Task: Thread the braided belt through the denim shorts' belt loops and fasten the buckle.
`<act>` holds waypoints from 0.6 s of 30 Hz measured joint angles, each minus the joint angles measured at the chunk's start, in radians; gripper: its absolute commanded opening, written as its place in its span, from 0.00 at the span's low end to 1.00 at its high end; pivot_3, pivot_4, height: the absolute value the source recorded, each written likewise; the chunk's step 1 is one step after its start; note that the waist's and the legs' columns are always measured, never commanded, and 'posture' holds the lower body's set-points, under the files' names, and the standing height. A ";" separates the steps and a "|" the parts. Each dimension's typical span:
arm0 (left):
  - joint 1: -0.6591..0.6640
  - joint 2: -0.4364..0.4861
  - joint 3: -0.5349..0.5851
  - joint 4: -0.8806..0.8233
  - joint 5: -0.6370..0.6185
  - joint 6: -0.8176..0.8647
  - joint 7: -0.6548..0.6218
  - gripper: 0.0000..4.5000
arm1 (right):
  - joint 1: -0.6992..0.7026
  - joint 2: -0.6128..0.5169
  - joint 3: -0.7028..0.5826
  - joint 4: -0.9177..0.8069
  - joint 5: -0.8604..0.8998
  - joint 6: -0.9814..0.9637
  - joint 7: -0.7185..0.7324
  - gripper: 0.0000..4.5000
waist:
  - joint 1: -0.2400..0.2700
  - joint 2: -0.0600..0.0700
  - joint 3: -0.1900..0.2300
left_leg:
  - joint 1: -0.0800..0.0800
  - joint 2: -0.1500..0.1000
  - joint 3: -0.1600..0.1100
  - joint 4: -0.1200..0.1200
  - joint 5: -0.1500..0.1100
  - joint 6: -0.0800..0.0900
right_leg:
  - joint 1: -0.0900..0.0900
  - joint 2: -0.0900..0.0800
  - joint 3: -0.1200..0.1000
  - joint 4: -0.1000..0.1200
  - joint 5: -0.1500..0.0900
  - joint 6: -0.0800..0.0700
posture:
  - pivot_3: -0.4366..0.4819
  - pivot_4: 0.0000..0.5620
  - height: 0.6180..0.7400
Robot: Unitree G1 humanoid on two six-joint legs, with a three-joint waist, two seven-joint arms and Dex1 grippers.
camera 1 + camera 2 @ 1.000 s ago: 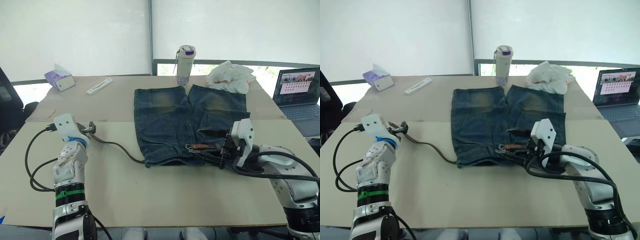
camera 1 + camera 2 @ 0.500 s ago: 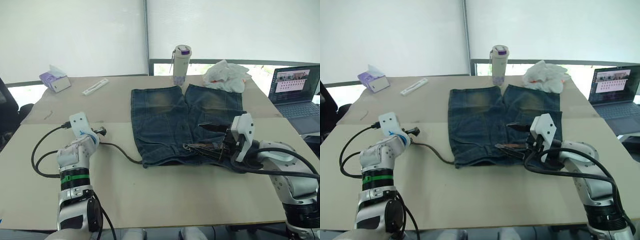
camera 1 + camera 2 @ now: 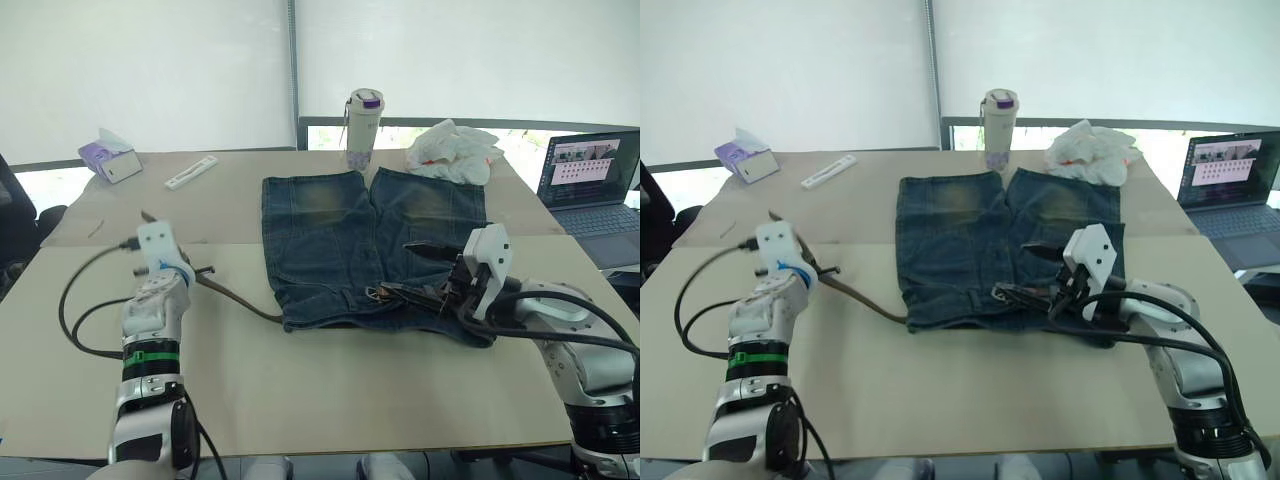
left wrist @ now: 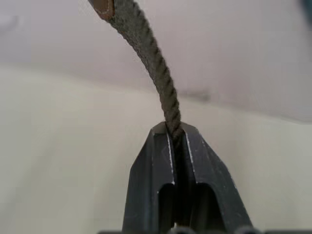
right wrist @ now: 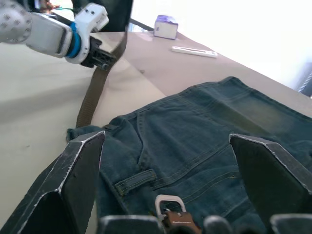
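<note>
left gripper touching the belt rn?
Touching. In the left wrist view the left gripper's two fingers are closed on the braided belt, which runs up from between them.

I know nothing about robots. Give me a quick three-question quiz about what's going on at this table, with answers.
1. True or false: the left gripper is shut on the braided belt.
2. The buckle lies: A) beside the laptop, B) at the waistband of the denim shorts, C) by the tissue box.
3. Fill in: the right gripper hangs over the shorts with its fingers ____.

Key: 1 true; 2 B; 3 open.
</note>
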 measured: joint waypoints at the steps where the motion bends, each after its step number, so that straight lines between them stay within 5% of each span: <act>1: 0.004 0.024 -0.054 -0.009 0.045 -0.082 -0.027 0.01 | -0.005 0.020 -0.004 -0.003 0.010 0.030 -0.032 1.00 | 0.000 0.000 0.000 | 0.000 0.000 0.000 0.000 0.000 0.000 | 0.000 0.000 0.000 0.000 0.000 0.000 | 0.48 0.27 1.00; 7: 0.011 0.126 -0.345 -0.023 0.373 -0.605 -0.060 0.01 | -0.080 0.154 -0.058 -0.059 0.229 0.359 -0.286 1.00 | 0.000 0.001 0.000 | -0.004 0.001 0.001 -0.001 0.000 0.000 | -0.005 -0.004 0.001 0.000 0.000 0.000 | 0.48 0.27 1.00; 18: -0.067 0.112 -0.481 0.060 0.629 -0.969 0.056 0.01 | -0.220 0.412 -0.178 -0.036 0.817 0.656 -0.870 1.00 | -0.003 0.001 -0.001 | -0.013 0.001 0.002 -0.001 0.002 0.003 | -0.013 -0.003 0.000 0.003 0.002 0.001 | 0.48 0.27 1.00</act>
